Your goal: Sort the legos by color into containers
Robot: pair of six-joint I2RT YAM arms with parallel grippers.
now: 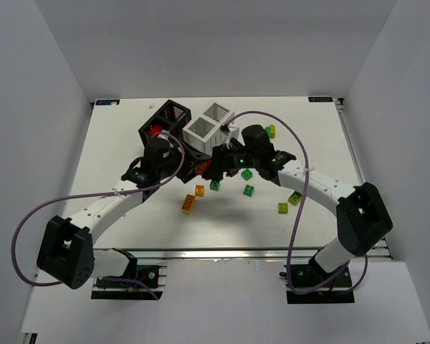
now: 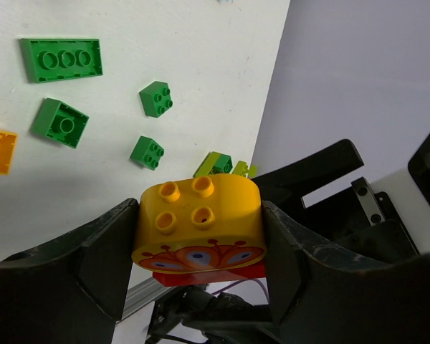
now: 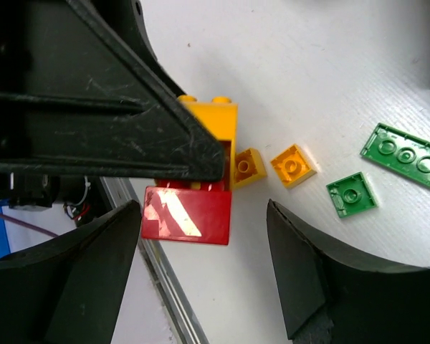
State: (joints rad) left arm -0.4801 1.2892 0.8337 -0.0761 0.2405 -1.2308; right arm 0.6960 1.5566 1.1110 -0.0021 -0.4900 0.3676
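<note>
And the left gripper [image 2: 198,251] is pinching a yellow rounded brick [image 2: 198,215], studs up, with a red brick [image 2: 201,276] stuck beneath it. The right gripper [image 3: 201,272] is spread wide, with that red brick between its fingers and a gap showing on one side. From above, the two meet mid-table. The black rack [image 1: 168,118] is at eleven o'clock and the white rack [image 1: 209,123] at twelve. The loose green bricks [image 1: 249,190] are at four o'clock and the orange bricks [image 1: 190,203] at seven.
</note>
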